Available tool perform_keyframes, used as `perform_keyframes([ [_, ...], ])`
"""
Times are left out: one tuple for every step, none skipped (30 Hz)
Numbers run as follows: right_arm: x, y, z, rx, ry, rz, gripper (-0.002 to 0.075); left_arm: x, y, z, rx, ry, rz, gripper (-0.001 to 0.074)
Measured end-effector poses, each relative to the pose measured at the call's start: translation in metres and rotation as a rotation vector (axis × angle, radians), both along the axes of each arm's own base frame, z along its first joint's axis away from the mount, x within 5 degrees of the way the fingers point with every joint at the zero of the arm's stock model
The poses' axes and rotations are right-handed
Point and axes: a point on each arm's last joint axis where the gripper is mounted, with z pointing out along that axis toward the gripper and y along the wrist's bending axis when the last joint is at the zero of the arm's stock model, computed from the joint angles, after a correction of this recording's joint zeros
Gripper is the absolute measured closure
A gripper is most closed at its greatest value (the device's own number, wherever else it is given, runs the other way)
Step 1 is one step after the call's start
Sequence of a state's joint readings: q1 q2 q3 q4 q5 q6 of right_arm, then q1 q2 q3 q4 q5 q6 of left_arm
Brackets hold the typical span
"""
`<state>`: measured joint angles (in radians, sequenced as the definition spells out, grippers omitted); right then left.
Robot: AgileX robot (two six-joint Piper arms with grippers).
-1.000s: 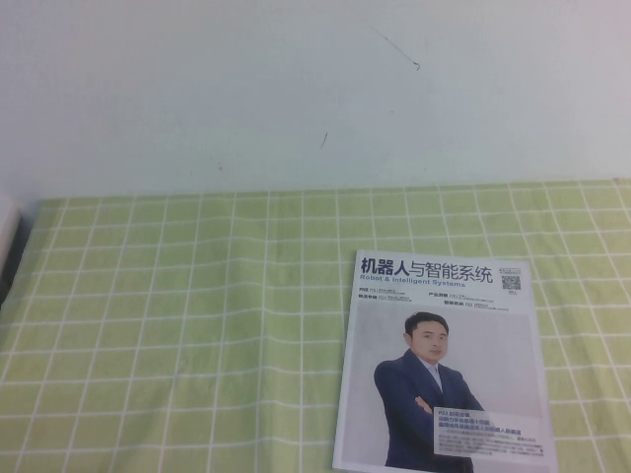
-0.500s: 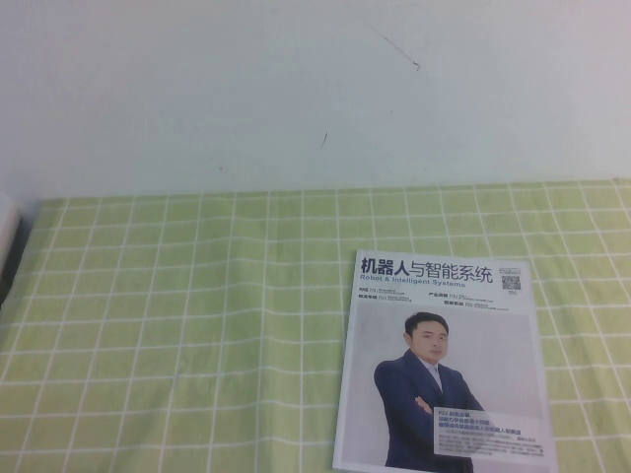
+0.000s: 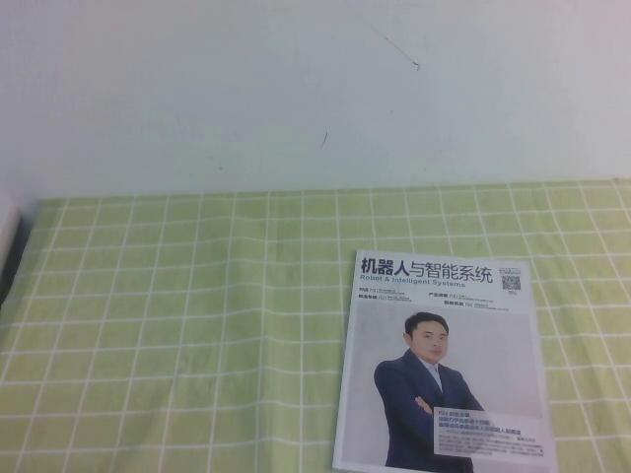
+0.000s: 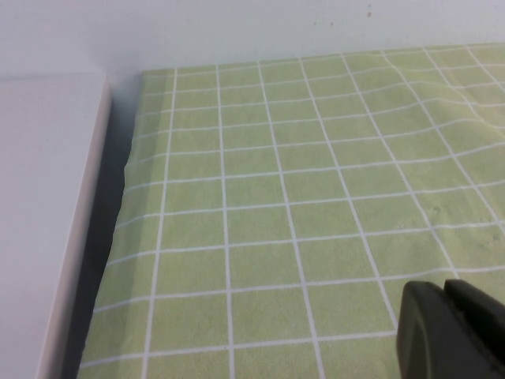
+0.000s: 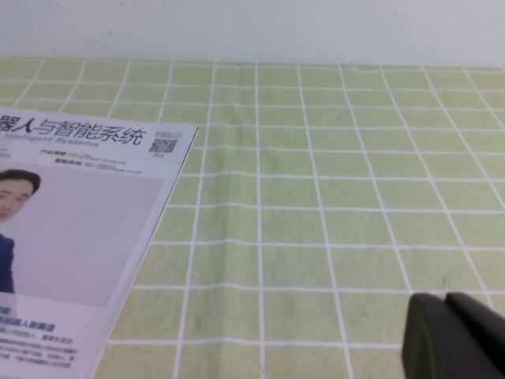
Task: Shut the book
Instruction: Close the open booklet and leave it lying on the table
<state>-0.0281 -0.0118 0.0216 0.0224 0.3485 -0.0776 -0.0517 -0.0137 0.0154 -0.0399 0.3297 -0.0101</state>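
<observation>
A magazine [image 3: 442, 365] lies shut and flat on the green checked cloth [image 3: 177, 315], front cover up, with a man in a dark suit and black Chinese title text. It sits at the front right of the table, and its top corner shows in the right wrist view [image 5: 75, 229]. Neither arm shows in the high view. My left gripper [image 4: 446, 290] hovers over bare cloth near the table's left edge, fingers pressed together, holding nothing. My right gripper [image 5: 448, 302] is also shut and empty, over cloth to the right of the magazine.
A white wall [image 3: 296, 89] rises behind the table. A white board or ledge [image 4: 43, 213] runs along the cloth's left edge, with a dark gap beside it. The cloth has soft wrinkles [image 4: 442, 103].
</observation>
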Motion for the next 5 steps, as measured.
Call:
perform_keyframes([
  [0.0000, 0.0000, 0.0006, 0.000, -0.002, 0.000, 0.0729, 0.0000, 0.0000, 0.0000, 0.000, 0.000, 0.000, 0.0738],
  [0.0000, 0.0000, 0.0006, 0.000, -0.002, 0.000, 0.0729, 0.0000, 0.0000, 0.0000, 0.000, 0.000, 0.000, 0.0738],
  [0.0000, 0.0000, 0.0006, 0.000, -0.002, 0.000, 0.0729, 0.0000, 0.0000, 0.0000, 0.000, 0.000, 0.000, 0.0738],
  [0.0000, 0.0000, 0.0006, 0.000, -0.002, 0.000, 0.0729, 0.0000, 0.0000, 0.0000, 0.000, 0.000, 0.000, 0.0738],
  [0.0000, 0.0000, 0.0006, 0.000, -0.002, 0.000, 0.0729, 0.0000, 0.0000, 0.0000, 0.000, 0.000, 0.000, 0.0738],
])
